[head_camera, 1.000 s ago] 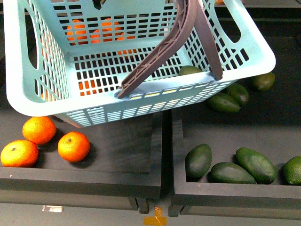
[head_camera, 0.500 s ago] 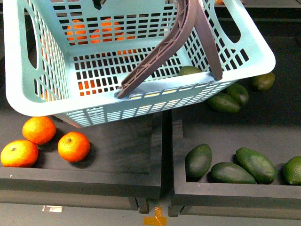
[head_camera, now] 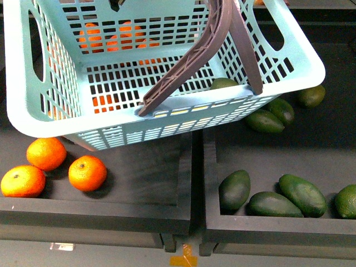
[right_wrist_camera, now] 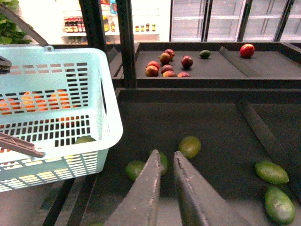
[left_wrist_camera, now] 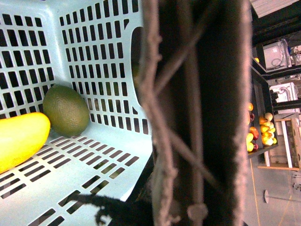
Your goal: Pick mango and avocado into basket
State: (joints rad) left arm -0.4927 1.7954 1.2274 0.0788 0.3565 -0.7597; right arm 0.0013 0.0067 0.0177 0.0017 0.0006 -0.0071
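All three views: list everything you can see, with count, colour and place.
basket: one, pale mint green, slotted walls, above the trays, at the left in the front view.
handle: one, brown, ribbed, swung across the basket.
mango: one, bright yellow, on the basket floor.
avocado: one, green, on the basket floor beside the mango.
loose avocados: about eight in the front view, dark green, in the right black tray.
oranges: three in the left black tray; more show through the basket slots.
apples: a cluster, red, on a far shelf.
right gripper: dark fingers close together, over the avocado tray.
left gripper: not clearly visible; the handle fills its view.
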